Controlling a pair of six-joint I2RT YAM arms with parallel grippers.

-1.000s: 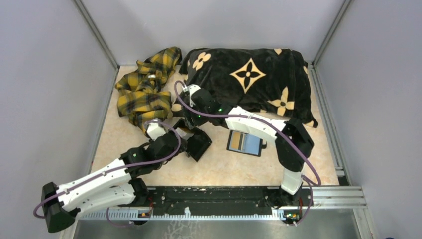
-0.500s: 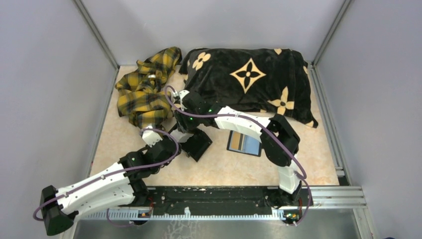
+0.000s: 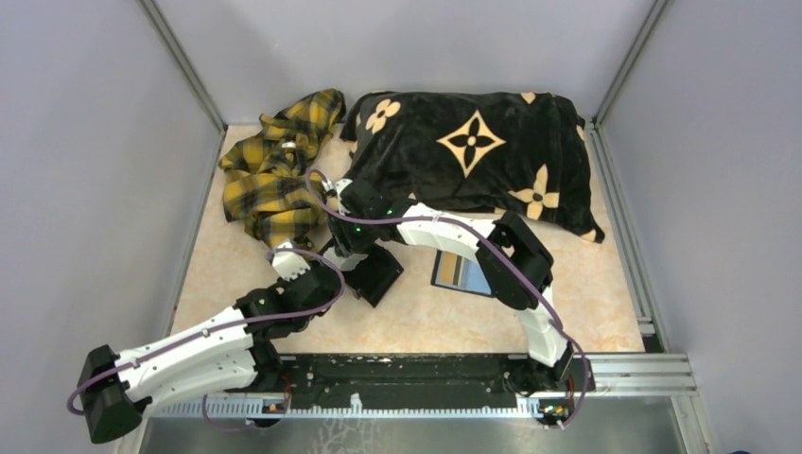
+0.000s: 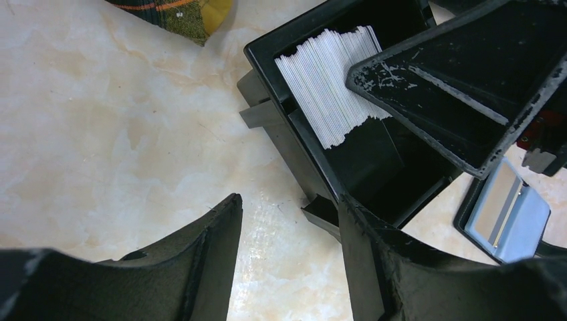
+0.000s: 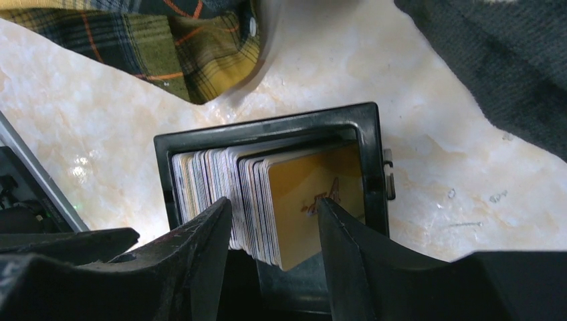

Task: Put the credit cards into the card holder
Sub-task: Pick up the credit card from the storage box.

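A stack of credit cards [image 5: 214, 175] stands on edge in a black tray [image 5: 267, 127], the front one yellow [image 5: 301, 190]. My right gripper [image 5: 274, 204] hangs open over the tray [image 3: 383, 276], its fingertips on either side of the front cards. My left gripper [image 4: 289, 200] is open over bare table at the tray's near-left corner [image 4: 267, 48], its right finger beside the outer wall. The white card edges [image 4: 327, 87] show there, partly covered by a right finger [image 4: 455, 93]. The card holder [image 3: 461, 272] lies open right of the tray, bluish panels [image 4: 505, 212] up.
A yellow plaid cloth [image 3: 274, 170] lies crumpled at the back left, close behind the tray [image 5: 167, 47]. A black blanket with tan flowers [image 3: 473, 151] fills the back right. Grey walls enclose the marbled table on three sides.
My right gripper has shifted left and come down over the tray's cards. My left gripper has drawn back a little toward the near left. The tray and card holder have not moved.
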